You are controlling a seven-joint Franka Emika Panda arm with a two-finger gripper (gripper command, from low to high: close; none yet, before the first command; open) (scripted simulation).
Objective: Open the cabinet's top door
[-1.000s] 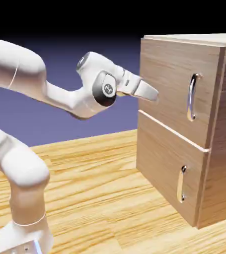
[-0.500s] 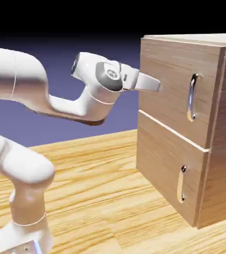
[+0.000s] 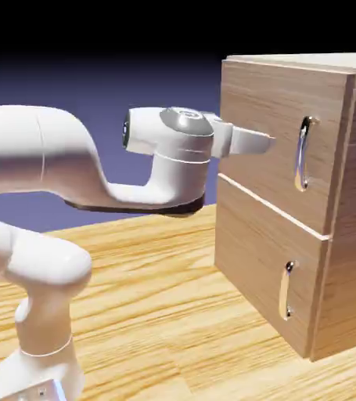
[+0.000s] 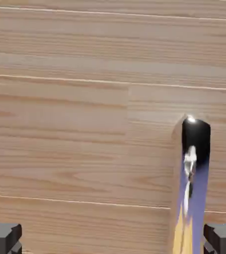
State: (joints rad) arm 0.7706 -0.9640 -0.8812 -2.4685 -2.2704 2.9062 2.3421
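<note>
On the cabinet (image 3: pixel 290 196): 2 doors, 2 handles.

We see the cabinet (image 3: pixel 345 204) clad in pale, matt wood grain, and the top door (image 3: pixel 271 133) shows the same smooth boards with fine streaks. Its handle (image 3: pixel 303 154) looks like polished metal, mirror-glossy and catching reflections in the hand view too (image 4: pixel 194 163). The arm (image 3: pixel 48 164) has a smooth white plastic-like shell with a soft sheen, and the table (image 3: pixel 165 313) is warmer, yellower wood grain.
</note>
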